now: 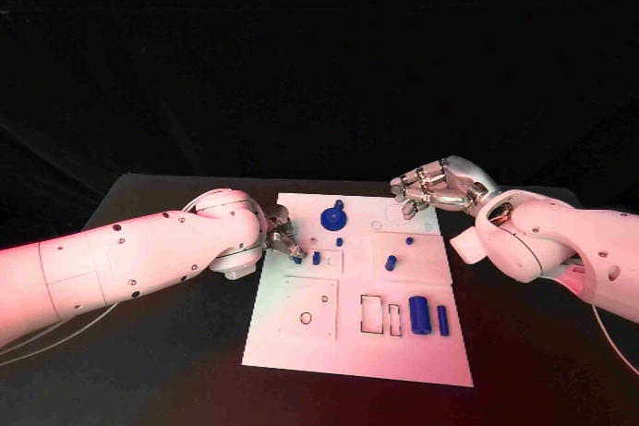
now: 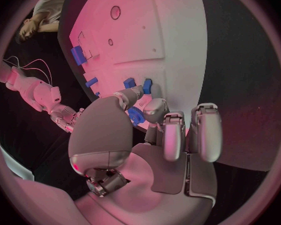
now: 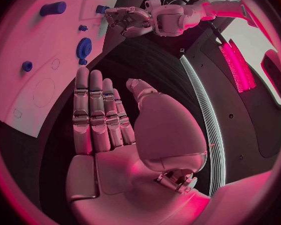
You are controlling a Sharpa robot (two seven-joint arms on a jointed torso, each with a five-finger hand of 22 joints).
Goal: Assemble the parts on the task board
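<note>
Left wrist view: the left hand [image 2: 147, 135] is at the task board's [image 2: 172, 30] edge, thumb and one finger closed on a small blue part [image 2: 137, 116]; the other fingers [image 2: 206, 130] hang straight and apart. The head view places this hand [image 1: 277, 234] at the board's [image 1: 359, 352] left edge, but there the white forearm covers most of it and the pinched part is barely discernible. A second small blue part [image 2: 147, 86] lies on the board just beyond the fingertips.

The right wrist view shows the right hand [image 3: 115, 130] holding nothing, fingers extended side by side and thumb apart, raised over the dark table [image 3: 147, 65] beside the board's far right corner. The head view shows the same hand [image 1: 433, 190] at that corner; it does not touch the board.

On the board, per the head view: a blue gear [image 1: 334, 217] near the far edge, a small peg [image 1: 391, 262] toward the middle, a large blue cylinder [image 1: 419, 315] and a thin blue bar [image 1: 443, 321] side by side on the near right, next to two rectangular cut-outs [image 1: 371, 315]. The right wrist view shows the gear [image 3: 84, 48] in clearer detail, teeth visible.
</note>
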